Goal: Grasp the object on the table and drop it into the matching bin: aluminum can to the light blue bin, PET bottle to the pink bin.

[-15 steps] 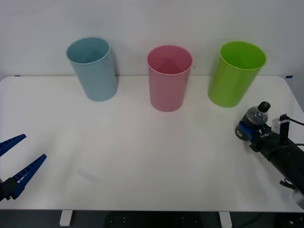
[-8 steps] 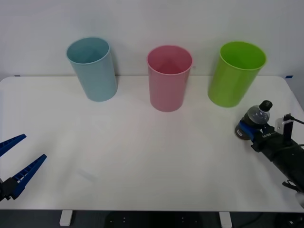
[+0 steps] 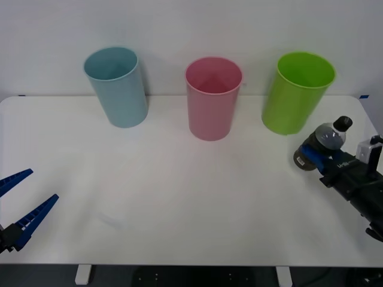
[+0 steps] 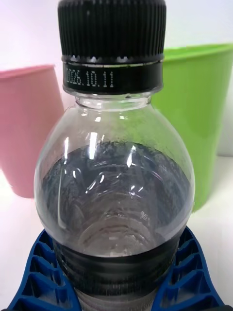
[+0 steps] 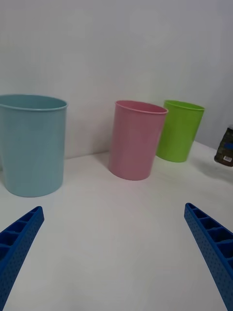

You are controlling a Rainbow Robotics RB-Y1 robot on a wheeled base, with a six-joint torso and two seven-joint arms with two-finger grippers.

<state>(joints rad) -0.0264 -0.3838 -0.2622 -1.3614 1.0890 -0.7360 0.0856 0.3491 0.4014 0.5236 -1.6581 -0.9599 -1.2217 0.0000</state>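
The PET bottle (image 3: 328,139), clear with a black cap and dark body, is tilted in my right gripper (image 3: 309,156) at the table's right edge, in front of the lime green bin. In the right wrist view the bottle (image 4: 116,184) sits between the blue fingers (image 4: 36,277), which are shut on its body. The pink bin (image 3: 213,98) stands at the back centre, the light blue bin (image 3: 117,86) at the back left. My left gripper (image 3: 40,186) waits open over the table's front left corner, with nothing between its fingers (image 5: 19,243).
A lime green bin (image 3: 297,92) stands at the back right, close behind the held bottle. The white table (image 3: 179,197) is bare in the middle and front. All three bins line up along the far edge by the wall.
My right gripper has risen and shifted slightly right with the bottle, which now leans more with its cap up and to the right. The left arm has stayed still.
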